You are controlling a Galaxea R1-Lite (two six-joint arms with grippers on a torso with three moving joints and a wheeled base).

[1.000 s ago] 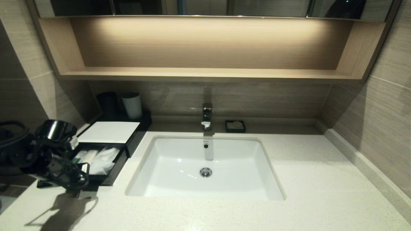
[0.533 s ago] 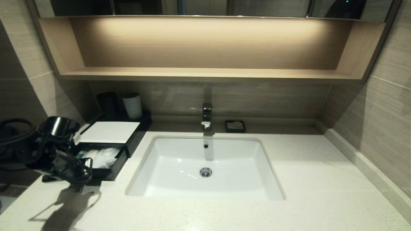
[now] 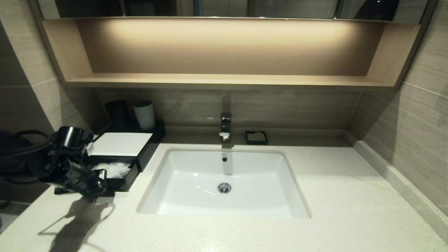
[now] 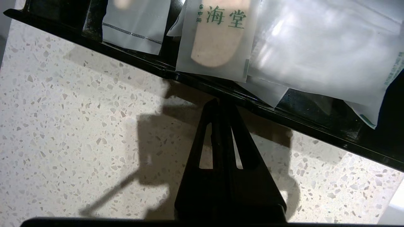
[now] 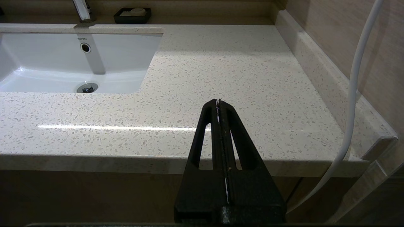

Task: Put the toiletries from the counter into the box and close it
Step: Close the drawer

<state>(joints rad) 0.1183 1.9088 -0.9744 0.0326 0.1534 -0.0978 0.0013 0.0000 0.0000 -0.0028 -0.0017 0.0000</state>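
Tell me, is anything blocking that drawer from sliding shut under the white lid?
Nothing visible blocks it. The packets lie inside the drawer tray, though some stick up over its front rim. The shut left gripper meets that rim, nothing between them.

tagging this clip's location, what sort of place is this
Probably a hotel bathroom vanity: a white sink with a faucet set in a speckled counter, and wrapped toiletries in a black box.

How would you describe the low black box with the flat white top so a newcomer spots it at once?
Start at the white rectangular sink basin set in the pale speckled stone counter; the low black box with the flat white top sits to its left, by the wall. Unlike the small black square dish beside the tap, its shallow drawer tray holds wrapped packets.
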